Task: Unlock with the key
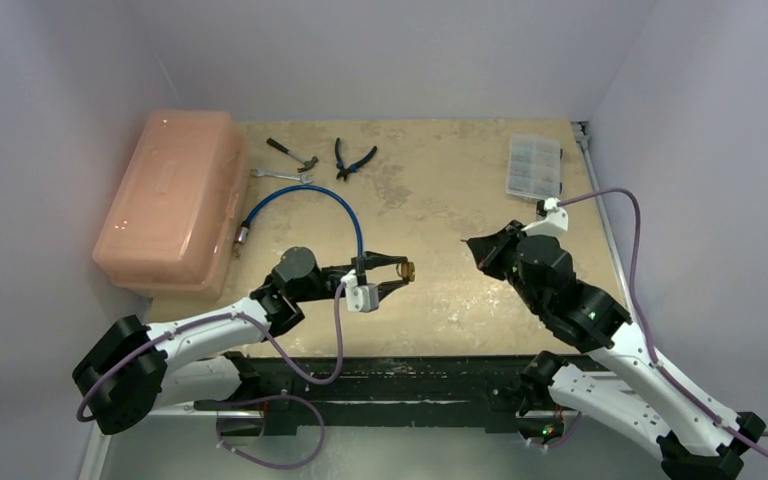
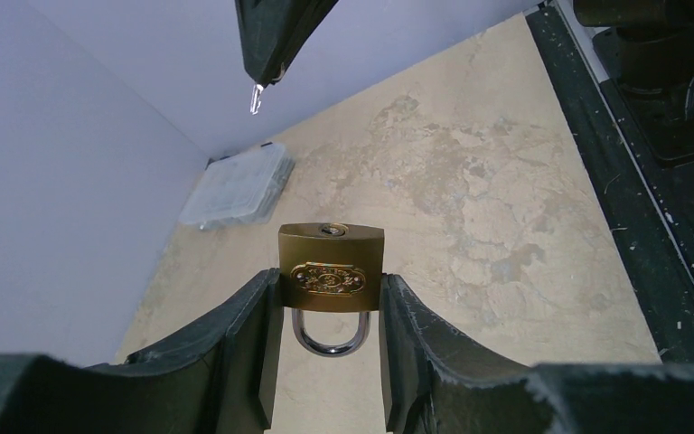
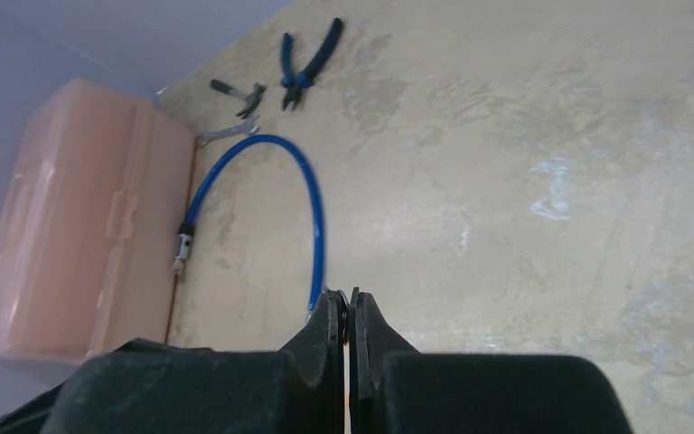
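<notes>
padlock (image 2: pixel 331 267), just one, clamped in left gripper (image 1: pixel 400 272); one key (image 2: pixel 256 98) pinched by right gripper (image 3: pixel 350 312).

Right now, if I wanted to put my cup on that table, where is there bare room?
The widest bare patch lies between the pliers and the clear organizer box, reaching down to the gap between the left gripper, holding the padlock, and the right gripper with the key. Crowded: the far left, with toolbox, hammer, wrench and blue cable.
</notes>
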`<action>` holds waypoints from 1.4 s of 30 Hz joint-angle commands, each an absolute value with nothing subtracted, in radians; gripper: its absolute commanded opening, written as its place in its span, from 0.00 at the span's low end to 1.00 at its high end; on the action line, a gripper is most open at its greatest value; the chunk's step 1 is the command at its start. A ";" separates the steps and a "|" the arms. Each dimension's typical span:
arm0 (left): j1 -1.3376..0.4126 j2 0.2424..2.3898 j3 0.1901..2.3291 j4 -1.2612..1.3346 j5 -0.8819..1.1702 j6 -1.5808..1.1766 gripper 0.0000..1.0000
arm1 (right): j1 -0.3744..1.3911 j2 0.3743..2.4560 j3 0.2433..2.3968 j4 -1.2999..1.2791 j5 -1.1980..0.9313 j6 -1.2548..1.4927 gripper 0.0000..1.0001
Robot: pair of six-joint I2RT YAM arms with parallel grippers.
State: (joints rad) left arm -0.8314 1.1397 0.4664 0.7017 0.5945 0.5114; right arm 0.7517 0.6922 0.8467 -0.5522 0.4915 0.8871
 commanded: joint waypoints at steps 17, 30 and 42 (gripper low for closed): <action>-0.828 1.078 0.442 0.771 0.469 0.661 0.00 | 0.753 0.674 0.740 -0.171 0.072 0.793 0.00; -0.829 1.084 0.449 0.765 0.442 0.658 0.00 | 0.780 0.722 0.728 -0.182 0.082 0.882 0.00; -0.828 1.101 0.462 0.728 0.411 0.677 0.00 | 0.886 0.789 0.794 -0.259 0.241 0.928 0.00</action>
